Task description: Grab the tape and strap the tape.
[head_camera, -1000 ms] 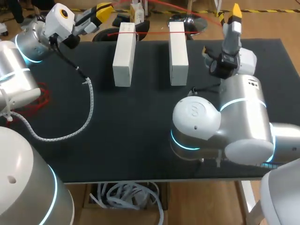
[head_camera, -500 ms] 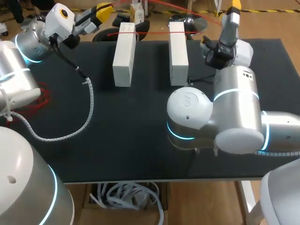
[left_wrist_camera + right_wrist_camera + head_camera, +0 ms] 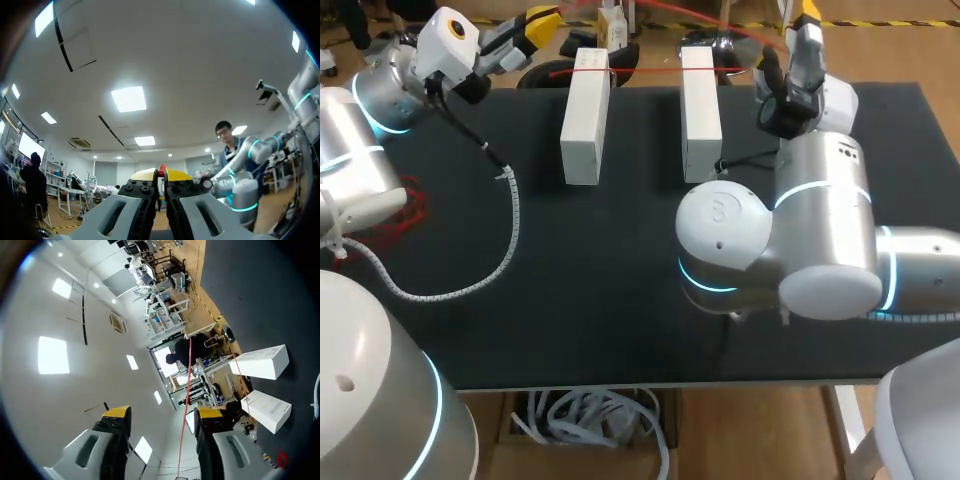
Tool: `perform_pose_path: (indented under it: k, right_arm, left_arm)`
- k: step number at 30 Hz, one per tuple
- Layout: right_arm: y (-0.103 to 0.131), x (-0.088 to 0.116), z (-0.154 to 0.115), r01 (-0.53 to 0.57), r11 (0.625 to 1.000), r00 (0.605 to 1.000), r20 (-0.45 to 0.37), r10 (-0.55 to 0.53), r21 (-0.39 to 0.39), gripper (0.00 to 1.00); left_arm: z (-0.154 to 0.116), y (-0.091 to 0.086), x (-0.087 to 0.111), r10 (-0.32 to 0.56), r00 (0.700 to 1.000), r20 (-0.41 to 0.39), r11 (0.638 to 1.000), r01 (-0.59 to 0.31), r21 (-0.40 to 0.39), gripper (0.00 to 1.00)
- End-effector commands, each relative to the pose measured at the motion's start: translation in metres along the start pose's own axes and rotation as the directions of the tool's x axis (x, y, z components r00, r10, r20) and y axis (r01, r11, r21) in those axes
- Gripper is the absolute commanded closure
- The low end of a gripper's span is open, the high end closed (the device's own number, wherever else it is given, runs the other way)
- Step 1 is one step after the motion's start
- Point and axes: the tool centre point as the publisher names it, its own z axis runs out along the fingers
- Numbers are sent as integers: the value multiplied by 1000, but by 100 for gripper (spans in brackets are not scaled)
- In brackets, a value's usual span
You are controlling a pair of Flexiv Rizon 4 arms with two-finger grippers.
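A thin red tape (image 3: 650, 70) runs across the far ends of two white boxes (image 3: 585, 115) (image 3: 700, 112). Another stretches between my two grippers at the table's far edge. My left gripper (image 3: 542, 20) is at the far left, shut on the tape's end (image 3: 161, 171), which shows red between its yellow tips. My right gripper (image 3: 808, 18) is raised at the far right. In the right wrist view its fingers (image 3: 164, 413) stand apart, and the tape (image 3: 186, 390) passes between them, close to one fingertip (image 3: 210, 413). Both boxes (image 3: 260, 362) (image 3: 267, 410) lie to the left of this gripper.
A grey ribbed cable (image 3: 505, 230) from my left arm curves over the black table (image 3: 620, 280). A red cord (image 3: 412, 205) is bunched at the left edge. My right arm's bulky joints (image 3: 790, 250) cover the middle right.
My right arm has swung left and towards the far edge, and its gripper has gone up to the tape. My left arm has kept still.
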Motion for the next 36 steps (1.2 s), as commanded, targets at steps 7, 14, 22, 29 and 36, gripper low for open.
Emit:
perform_pose_path:
  k: [7, 14, 22, 29, 36]
  right_arm:
    - [-6, 2, -5, -15, 1000, 1000, 24, 14, 17, 35]
    - [-11, 1, -11, -21, 1000, 999, 27, 20, 23, 40]
    - [-12, 4, -14, -18, 1000, 1000, 17, 18, 20, 51]
    - [-12, 6, -17, -16, 1000, 1000, 18, 16, 11, 53]
    - [-11, 6, -18, -12, 1000, 1000, 20, 12, -2, 54]
  left_arm:
    - [-1, 0, -1, -1, 1000, -2, 1000, 1, 2, 100]
    - [-1, 0, -1, -1, 1000, -2, 1000, 1, 2, 100]
    - [-1, 0, -1, -1, 1000, -2, 1000, 1, 2, 100]
    - [-1, 0, -1, -1, 1000, -2, 1000, 1, 2, 100]
    - [-1, 0, -1, -1, 1000, -2, 1000, 1, 2, 100]
